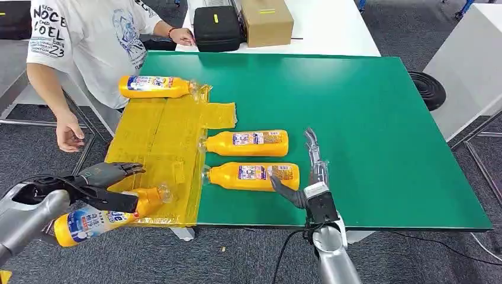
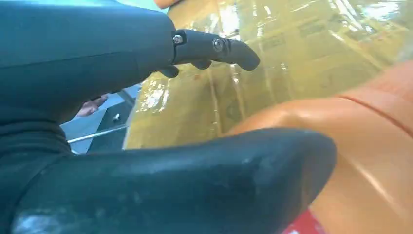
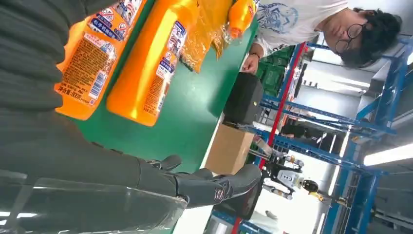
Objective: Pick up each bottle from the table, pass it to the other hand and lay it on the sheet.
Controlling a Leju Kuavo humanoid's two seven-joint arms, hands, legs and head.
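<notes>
Several orange bottles with blue-and-white labels lie on their sides. My left hand holds one bottle at the near left corner of the yellow sheet; its base overhangs the table edge and its neck lies over the sheet. Up close, the thumb lies against this bottle with the fingers spread above the sheet. Two bottles lie on the green table, necks at the sheet's edge. My right hand is open beside the nearer one's base. Another bottle lies at the sheet's far end.
A person in a white T-shirt stands at the far left corner, one hand hanging beside the table. A black bag and a cardboard box stand on the white table beyond. The right half of the green table is bare.
</notes>
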